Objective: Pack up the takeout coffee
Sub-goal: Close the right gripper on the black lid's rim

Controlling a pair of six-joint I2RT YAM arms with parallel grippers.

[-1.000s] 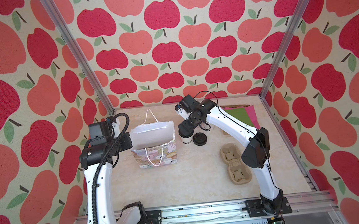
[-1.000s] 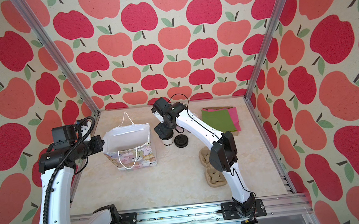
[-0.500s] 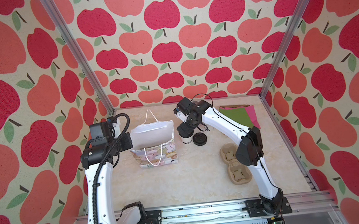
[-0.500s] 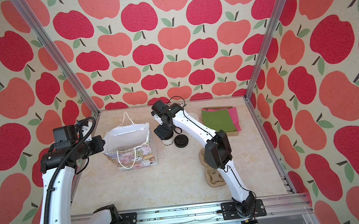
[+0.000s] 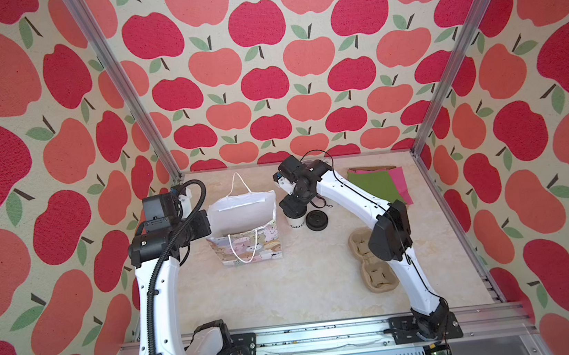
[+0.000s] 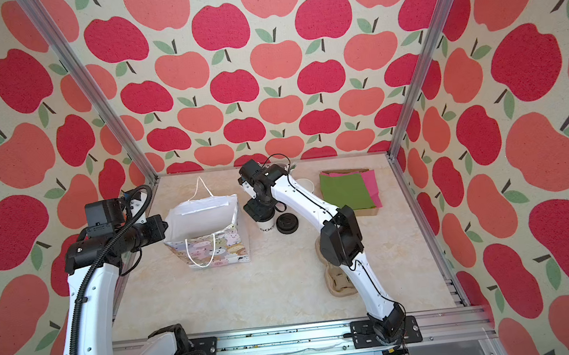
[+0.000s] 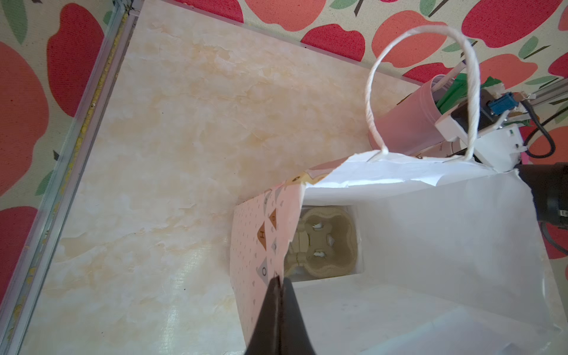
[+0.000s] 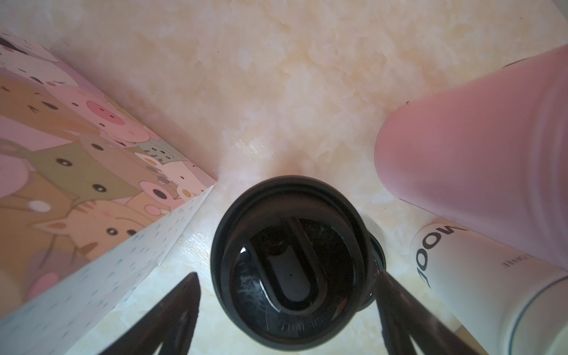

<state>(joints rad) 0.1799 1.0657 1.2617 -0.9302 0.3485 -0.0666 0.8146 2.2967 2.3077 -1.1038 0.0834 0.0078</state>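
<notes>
Walls: apple-print cloth on three sides.
Table: pale marble-look top. The clock is read in both top views, with twelve at the back wall.
Left arm: comes in from 8 o'clock. The left gripper is pinched tight on the side rim of the bag, at the bag's 9 o'clock.
Right arm: arches in from 5 o'clock. The right gripper points down over the takeout coffee with its jaws spread wide. One finger stands on each side of the sip lid, and a gap shows at one finger.
Bag: a paper gift bag with cartoon animals, upright with its mouth open, at 10 o'clock on the table.
Sheets: green over pink, lying flat at 2 o'clock.
Table carrier: moulded pulp, at 4 o'clock, partly under the right arm.
Bagged carrier: a pulp carrier lying on the bag's floor.
Pink holder: near the coffee, at roughly its 1 o'clock.
Takeout coffee: upright on the table at the bag's 3 o'clock, just beside the bag but apart from it, with its black lid on.
Second cup: white and lettered, at about the coffee's 2 o'clock.
Loose lid: black, flat on the table, just beside the coffee at its 3 o'clock.
</notes>
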